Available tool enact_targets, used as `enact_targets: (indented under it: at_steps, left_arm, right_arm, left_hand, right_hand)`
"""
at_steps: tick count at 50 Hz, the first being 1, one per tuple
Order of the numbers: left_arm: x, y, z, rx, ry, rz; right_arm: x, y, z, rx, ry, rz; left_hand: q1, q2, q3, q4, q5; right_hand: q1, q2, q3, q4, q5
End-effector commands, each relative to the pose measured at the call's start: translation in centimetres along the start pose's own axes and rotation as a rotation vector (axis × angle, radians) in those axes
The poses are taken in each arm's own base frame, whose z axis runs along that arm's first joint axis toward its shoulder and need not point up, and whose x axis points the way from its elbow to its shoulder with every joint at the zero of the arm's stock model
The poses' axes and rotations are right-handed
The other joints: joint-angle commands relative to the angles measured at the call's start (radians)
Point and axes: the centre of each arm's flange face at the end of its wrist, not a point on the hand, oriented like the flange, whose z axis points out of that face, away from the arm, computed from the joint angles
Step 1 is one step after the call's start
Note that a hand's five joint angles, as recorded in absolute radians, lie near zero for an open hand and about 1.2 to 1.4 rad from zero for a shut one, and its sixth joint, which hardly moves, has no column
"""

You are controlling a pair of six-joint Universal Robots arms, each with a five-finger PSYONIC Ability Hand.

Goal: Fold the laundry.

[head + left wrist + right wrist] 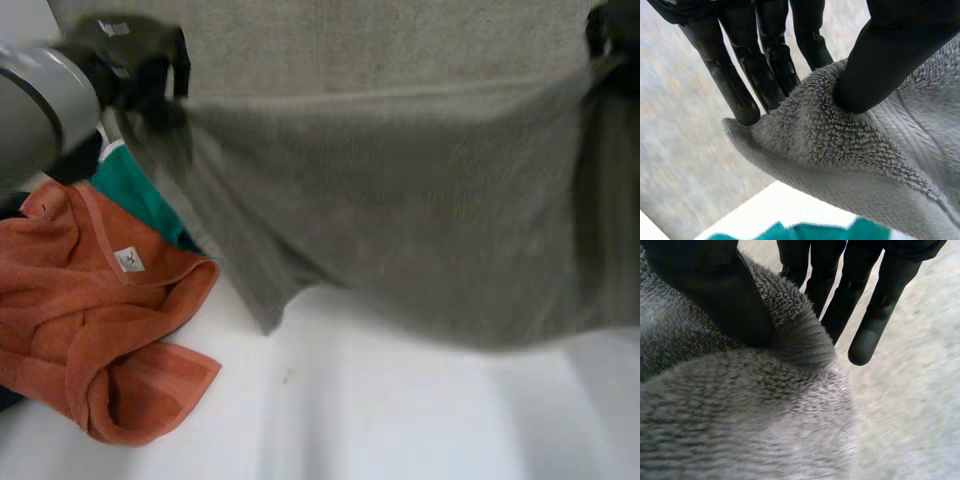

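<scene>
The left robot hand pinches one top corner of the gray towel between its thumb and fingers. The right robot hand pinches the other top corner the same way. The towel hangs spread out between them, above the table. An orange towel lies bunched up on the table by the left arm. A green cloth peeks out from behind it.

We can read no text anywhere. At the left of the frame, the orange towel carries a small white label; its dark mark is too small to make out.
</scene>
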Motion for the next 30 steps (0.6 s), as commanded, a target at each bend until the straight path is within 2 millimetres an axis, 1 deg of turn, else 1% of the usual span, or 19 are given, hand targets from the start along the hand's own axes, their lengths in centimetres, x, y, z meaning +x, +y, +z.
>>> enact_targets:
  at_steps: [1,3,4,6,7,10,11,13,15,16,18,22,23,25,26,28,29,30]
  left_arm:
    - [1.4,7.1,6.7,-0.020,0.037,0.052]
    - [1.3,7.2,8.2,0.052,0.022,0.070]
    - [0.9,6.7,9.7,0.151,-0.005,0.090]
    - [0.2,5.2,10.9,0.276,-0.046,0.105]
    - [-0.4,3.3,11.7,0.402,-0.085,0.114]
    - [-1.5,0.1,12.0,0.590,-0.135,0.119]
    - [-2.1,-2.1,11.7,0.706,-0.163,0.117]
    - [-2.6,-3.9,11.3,0.802,-0.186,0.107]
    - [-3.1,-5.4,10.7,0.882,-0.199,0.076]
    - [-3.0,-5.6,10.6,0.890,-0.197,0.069]
    - [-2.9,-5.5,10.5,0.879,-0.187,0.054]
    - [-2.6,-3.0,10.7,0.755,-0.161,0.030]
    - [-2.4,-1.3,10.9,0.684,-0.153,0.025]
    - [-2.2,0.5,10.9,0.617,-0.142,0.022]
    - [-1.9,2.5,10.9,0.550,-0.134,0.018]
    - [-1.5,4.6,10.8,0.486,-0.123,0.015]
    - [-1.0,6.8,10.6,0.423,-0.112,0.014]
    - [-0.7,7.9,10.5,0.392,-0.105,0.013]
  right_arm:
    - [-3.8,5.9,3.7,-0.067,0.025,-0.053]
    - [-3.7,6.2,4.8,-0.034,0.079,-0.068]
    - [-3.1,6.2,6.0,0.021,0.145,-0.083]
    - [-2.0,5.5,7.2,0.106,0.231,-0.095]
    - [-0.8,4.5,7.9,0.195,0.310,-0.094]
    - [1.0,2.4,8.5,0.361,0.417,-0.067]
    - [2.1,1.0,8.5,0.469,0.470,-0.042]
    - [2.9,-0.3,8.3,0.573,0.511,-0.020]
    - [3.3,-1.3,7.9,0.653,0.522,0.015]
    - [3.3,-1.4,7.9,0.660,0.520,0.024]
    - [3.3,-1.2,7.8,0.654,0.513,0.034]
    - [2.1,0.7,8.0,0.566,0.449,0.063]
    - [1.2,1.9,8.1,0.508,0.408,0.080]
    - [-0.1,3.4,8.2,0.440,0.351,0.101]
    - [-1.6,5.1,8.1,0.366,0.286,0.121]
    - [-3.0,6.8,8.0,0.301,0.225,0.140]
    - [-4.7,8.5,7.7,0.236,0.156,0.157]
    - [-5.6,9.3,7.5,0.203,0.121,0.163]
  left_hand:
    - [0.234,0.200,0.209,0.197,0.244]
    - [0.234,0.200,0.209,0.197,0.244]
    - [0.234,0.200,0.209,0.197,0.244]
    - [0.234,0.200,0.209,0.197,0.244]
    - [0.234,0.200,0.209,0.197,0.244]
    - [0.234,0.200,0.209,0.197,0.244]
    - [0.234,0.200,0.209,0.197,0.244]
    - [0.234,0.200,0.209,0.197,0.244]
    - [0.234,0.200,0.209,0.197,0.244]
    - [0.234,0.200,0.209,0.197,0.244]
    - [0.234,0.200,0.209,0.197,0.244]
    - [0.234,0.200,0.209,0.197,0.244]
    - [0.234,0.200,0.209,0.197,0.244]
    - [0.234,0.200,0.209,0.197,0.244]
    - [0.234,0.200,0.209,0.197,0.244]
    - [0.234,0.200,0.209,0.197,0.244]
    - [0.234,0.200,0.209,0.197,0.244]
    - [0.234,0.200,0.209,0.197,0.244]
  right_hand:
    - [0.272,0.212,0.198,0.191,0.219]
    - [0.272,0.212,0.198,0.191,0.219]
    - [0.272,0.212,0.198,0.191,0.219]
    - [0.272,0.212,0.198,0.191,0.219]
    - [0.272,0.212,0.198,0.191,0.219]
    - [0.272,0.212,0.198,0.191,0.219]
    - [0.272,0.212,0.198,0.191,0.219]
    - [0.272,0.212,0.198,0.191,0.219]
    - [0.272,0.212,0.198,0.191,0.219]
    - [0.272,0.212,0.198,0.191,0.219]
    - [0.272,0.212,0.198,0.191,0.219]
    - [0.272,0.212,0.198,0.191,0.219]
    - [0.272,0.212,0.198,0.191,0.219]
    - [0.272,0.212,0.198,0.191,0.219]
    - [0.272,0.212,0.198,0.191,0.219]
    - [0.272,0.212,0.198,0.191,0.219]
    - [0.272,0.212,0.198,0.191,0.219]
    - [0.272,0.212,0.198,0.191,0.219]
